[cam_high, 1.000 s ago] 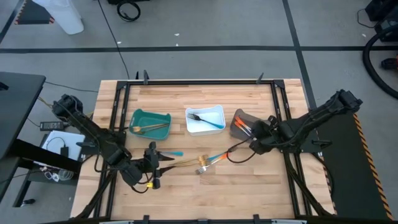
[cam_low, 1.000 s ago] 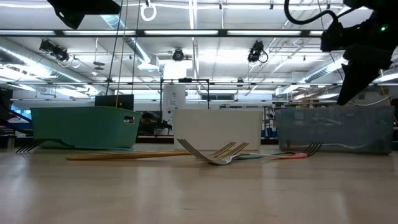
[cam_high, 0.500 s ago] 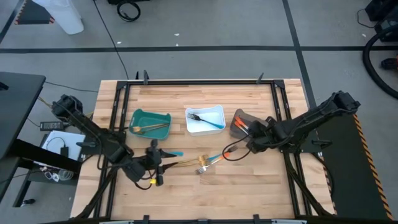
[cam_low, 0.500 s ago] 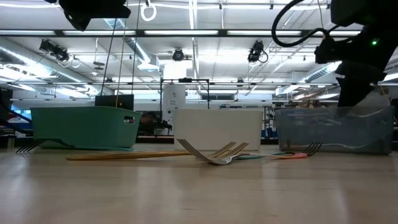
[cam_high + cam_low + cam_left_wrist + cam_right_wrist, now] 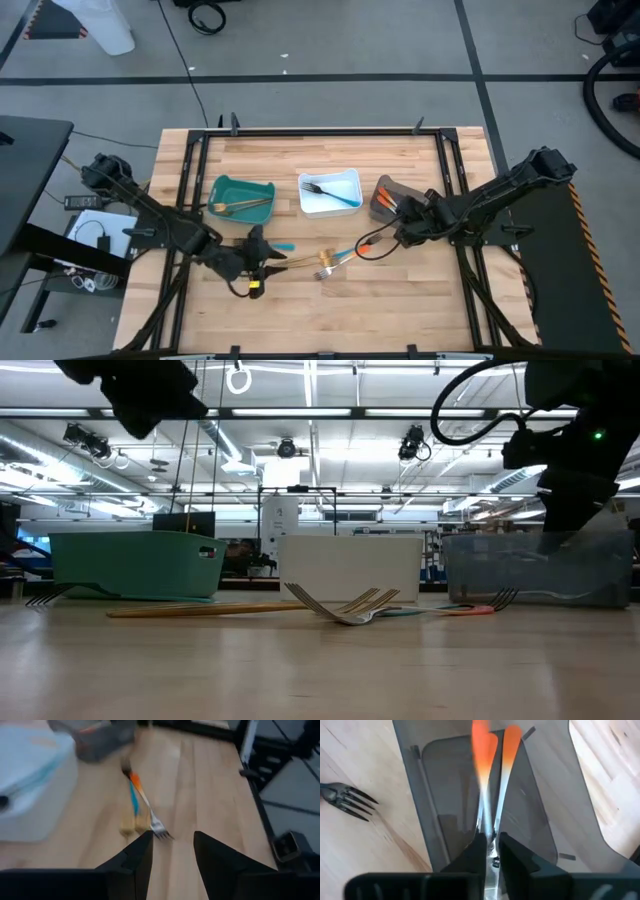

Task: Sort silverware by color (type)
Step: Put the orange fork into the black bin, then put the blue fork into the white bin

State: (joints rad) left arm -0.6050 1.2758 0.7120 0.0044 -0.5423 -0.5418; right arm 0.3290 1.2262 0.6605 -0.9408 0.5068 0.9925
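Several forks lie in a loose pile (image 5: 322,262) on the wooden table: gold ones, a blue-handled dark one (image 5: 133,802) and an orange-handled silver one (image 5: 136,782). My left gripper (image 5: 262,262) hovers open just left of this pile, which lies ahead of its fingers (image 5: 172,837). My right gripper (image 5: 398,232) is at the near side of the grey bin (image 5: 382,190). It is nearly closed in front of two orange-handled pieces (image 5: 509,742) that lie in the bin (image 5: 545,820). My right gripper has a thin silver shaft (image 5: 491,832) in the narrow gap between its two fingers, which lie along it. The orange handle (image 5: 482,747) points away from the fingers into the grey bin. Whether its far end rests on the bin floor, I cannot tell.
The teal bin (image 5: 222,188) holds gold pieces (image 5: 242,206). In the white bin (image 5: 305,205) lies a blue-handled dark fork (image 5: 332,192). A dark fork head (image 5: 347,800) lies on the wood beside the grey bin. Black frame rails run along the table's edges.
My left gripper has moved down slightly, opening a touch. My right gripper has moved down a little, staying by the grey bin. The silverware on the table has kept its place.
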